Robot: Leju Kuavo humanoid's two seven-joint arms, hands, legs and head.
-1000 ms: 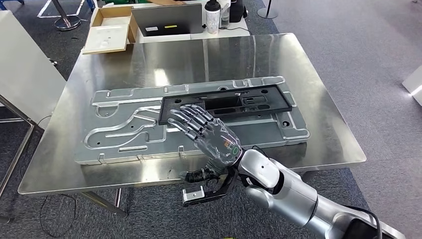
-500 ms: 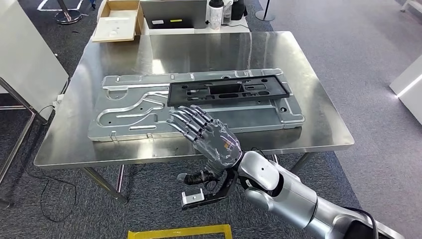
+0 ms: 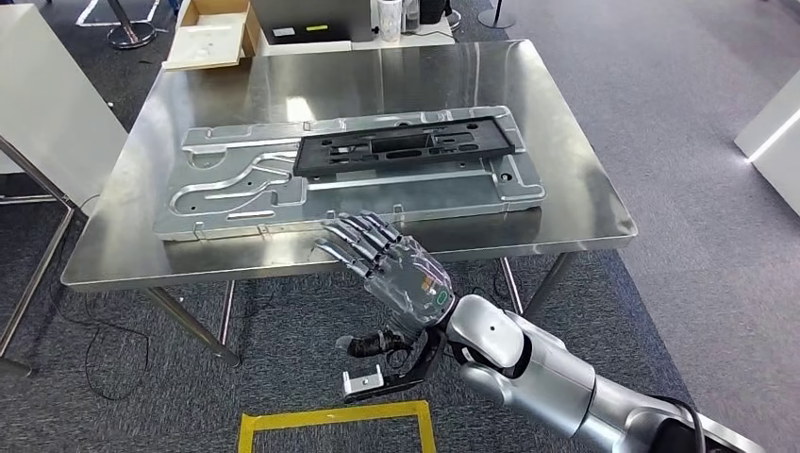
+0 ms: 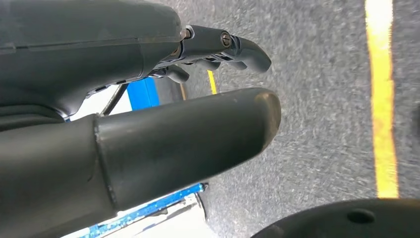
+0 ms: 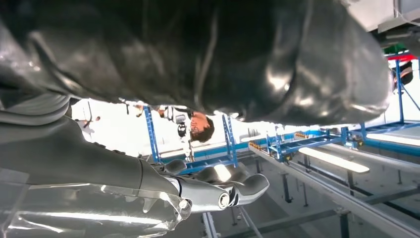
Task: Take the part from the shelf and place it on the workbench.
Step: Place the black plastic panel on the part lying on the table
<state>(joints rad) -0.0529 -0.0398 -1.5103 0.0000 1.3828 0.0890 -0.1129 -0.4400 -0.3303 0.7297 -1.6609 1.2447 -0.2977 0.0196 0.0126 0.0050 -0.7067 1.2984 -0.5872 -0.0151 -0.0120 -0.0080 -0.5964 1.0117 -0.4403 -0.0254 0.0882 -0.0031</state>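
Note:
A long black frame part (image 3: 406,146) lies flat on a large silver metal panel (image 3: 236,193) on the steel workbench (image 3: 377,80). My right hand (image 3: 391,264) hovers in front of the bench's near edge, below the panel, fingers spread and holding nothing. Its pale fingers (image 5: 218,191) also stretch out empty in the right wrist view. My left hand (image 4: 198,124) hangs over grey carpet, thumb and dark fingers apart with nothing between them.
A cardboard box (image 3: 212,36) and a bottle (image 3: 390,17) stand on a table behind the bench. A white panel (image 3: 47,104) stands at the left, a white object (image 3: 769,132) at the right. Yellow floor tape (image 3: 330,420) lies near me. A person (image 5: 198,126) stands far off.
The whole view has shifted: the bench now sits farther from me and my right hand, earlier over the panel, is now off the bench's front edge. The part has stayed on the panel.

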